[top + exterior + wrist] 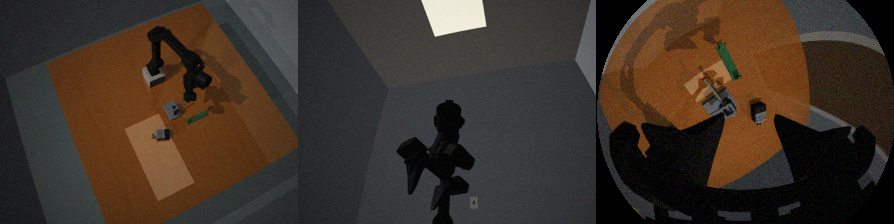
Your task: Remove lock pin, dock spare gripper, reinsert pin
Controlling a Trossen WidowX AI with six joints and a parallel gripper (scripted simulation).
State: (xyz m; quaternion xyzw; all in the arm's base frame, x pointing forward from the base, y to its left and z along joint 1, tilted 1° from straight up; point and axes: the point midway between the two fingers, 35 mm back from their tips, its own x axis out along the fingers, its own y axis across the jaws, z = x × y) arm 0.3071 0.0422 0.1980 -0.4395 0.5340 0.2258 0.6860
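Observation:
The grey mount (168,108) (712,106) stands on the orange surface with its small upright socket. The thin lock pin (184,104) (712,89) sticks out of one side of the socket; its outer end looks reddish in the wrist view. The spare gripper (162,134) (758,112), grey and black with a small pronged spigot, lies apart from the mount at the edge of a pale rectangle. My gripper (421,201) (750,117) is open and empty, with its fingers apart above the surface. In the top view its fingertips are hard to make out in the dark.
A green strip (196,118) (728,61) lies near the pin's outer end. The pale rectangle (161,164) (695,88) lies in front of the mount. The arm's white base block (156,80) stands behind the mount. The exterior view shows only the dark arm, walls and ceiling light.

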